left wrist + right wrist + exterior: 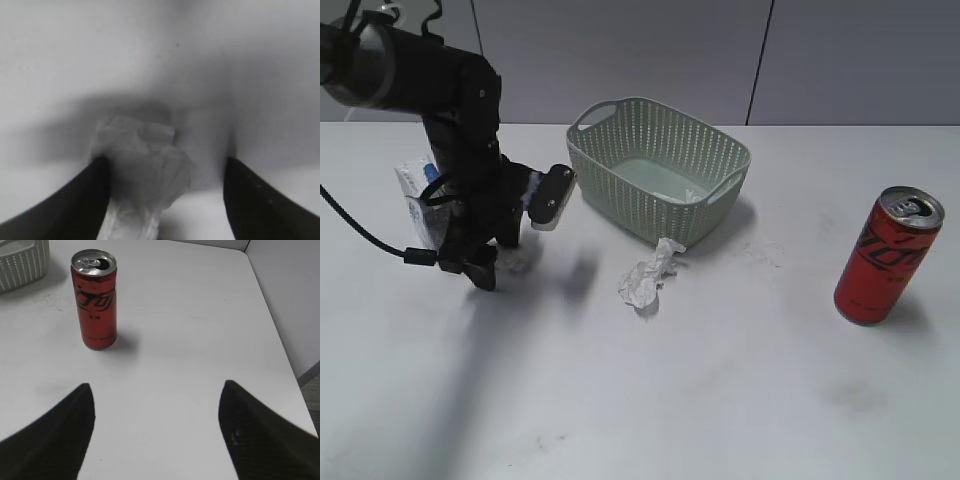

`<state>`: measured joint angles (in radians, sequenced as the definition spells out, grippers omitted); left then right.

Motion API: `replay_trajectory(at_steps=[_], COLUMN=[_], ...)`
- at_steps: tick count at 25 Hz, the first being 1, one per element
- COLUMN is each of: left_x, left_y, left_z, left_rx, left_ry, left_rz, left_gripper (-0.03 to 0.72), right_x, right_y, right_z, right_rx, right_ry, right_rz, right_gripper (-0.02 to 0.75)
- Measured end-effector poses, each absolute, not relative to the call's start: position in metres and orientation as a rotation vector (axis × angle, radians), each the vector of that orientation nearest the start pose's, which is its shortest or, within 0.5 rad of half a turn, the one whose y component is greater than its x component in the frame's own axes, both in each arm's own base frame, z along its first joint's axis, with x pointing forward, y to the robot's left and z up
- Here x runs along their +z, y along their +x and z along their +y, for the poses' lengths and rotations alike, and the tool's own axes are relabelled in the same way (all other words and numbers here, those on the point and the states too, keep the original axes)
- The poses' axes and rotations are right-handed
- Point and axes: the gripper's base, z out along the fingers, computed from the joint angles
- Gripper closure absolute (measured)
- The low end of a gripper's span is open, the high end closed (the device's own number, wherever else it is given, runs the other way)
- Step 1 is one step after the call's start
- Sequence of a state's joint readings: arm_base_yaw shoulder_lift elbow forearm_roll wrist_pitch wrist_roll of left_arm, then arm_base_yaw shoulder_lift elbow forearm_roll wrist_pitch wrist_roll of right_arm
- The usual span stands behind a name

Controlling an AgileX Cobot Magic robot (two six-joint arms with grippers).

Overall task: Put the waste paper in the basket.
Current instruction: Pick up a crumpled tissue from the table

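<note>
The left arm [440, 110] reached in from the upper left of the exterior view, bent sharply at the elbow and pointing steeply down, so that its left pincer [485, 265] sat low over the white tabletop [720, 400]. In the left wrist view the two dark fingers [75, 205] stood apart, and a crumpled wad of waste paper [142, 170] lay between them, pressed against the left-hand finger while the other finger stayed clear of it. The fingers had not closed on the wad. Whether the fingertips touched the tabletop could not be told.

A second, longer wad [648, 275] lay on the tabletop just in front of the basket [660, 165], its upper end touching or nearly touching the basket's near wall. The basket itself, pale green with woven sides, stood behind and to the right of the left arm, well apart from the pincer.

Behind the left arm a speckled white-and-blue tissue pack [418, 200] stood upright, partly hidden by the arm's links. A red drink can [888, 255] stood upright at the far right, well apart from the basket.

The right pincer [155, 435] did not show in the exterior view. In its own wrist view its fingers [55, 435] were spread wide with bare tabletop between them, the can ahead and a corner of the basket at the upper left edge.
</note>
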<state>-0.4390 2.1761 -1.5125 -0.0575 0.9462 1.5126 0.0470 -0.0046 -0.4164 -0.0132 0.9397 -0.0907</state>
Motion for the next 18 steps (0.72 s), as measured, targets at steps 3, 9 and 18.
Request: replay_trajectory(at_steps=[3, 9, 18], left_x=[0.1194, 0.1187, 0.1189], left_y=[0.3794, 0.3814, 0.3806], left_z=[-0.1797, -0.1783, -0.1837], left_rx=[0.037, 0.102, 0.197], left_ry=[-2.614, -2.590, -2.557], left_rz=[-1.858, -1.945, -2.050], left_gripper=[0.162, 0.265, 0.674], right_x=[0.2634, 0.2634, 0.2634], right_y=[0.0085, 0.0085, 0.0085], right_z=[-0.0006, -0.0006, -0.0006], right_rx=[-0.044, -0.044, -0.044], right_ry=[-0.139, -0.139, -0.139], right_rz=[1.998, 1.998, 1.998], right_gripper=[0.154, 0.154, 0.154])
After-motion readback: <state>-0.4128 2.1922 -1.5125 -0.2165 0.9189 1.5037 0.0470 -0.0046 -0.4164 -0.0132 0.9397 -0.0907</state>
